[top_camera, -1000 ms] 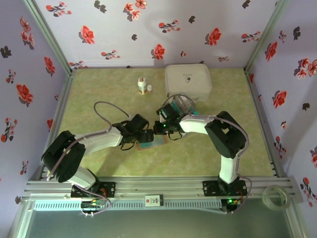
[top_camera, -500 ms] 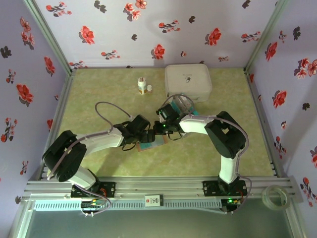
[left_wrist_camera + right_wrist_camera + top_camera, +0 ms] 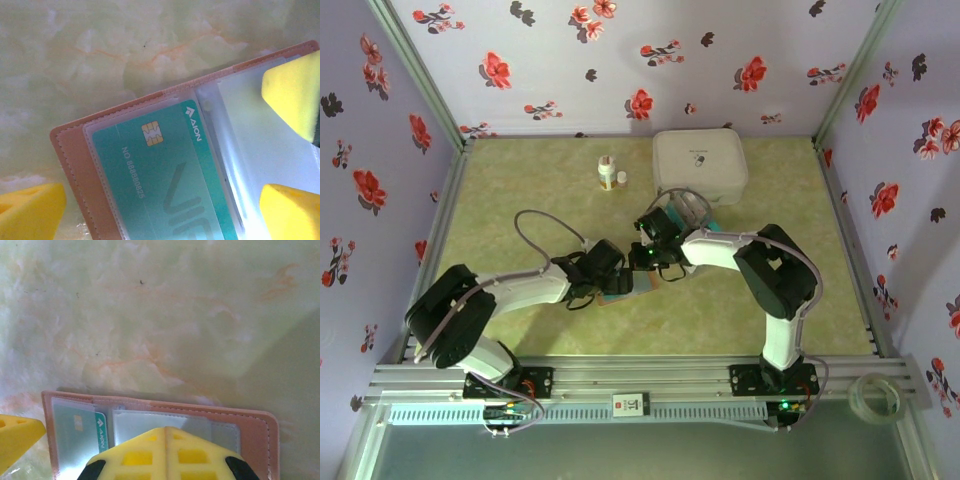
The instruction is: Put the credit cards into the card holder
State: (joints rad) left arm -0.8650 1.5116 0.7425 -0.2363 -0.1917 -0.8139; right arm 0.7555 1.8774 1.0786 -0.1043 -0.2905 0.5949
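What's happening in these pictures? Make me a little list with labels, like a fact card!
card holder: tan, lying open on the green table
teal card: inside a clear pocket, chip side up
left hand: open wide over the teal card, holding nothing
right hand: shut, tips over another clear pocket of the card holder
farther back: white box, small bottle
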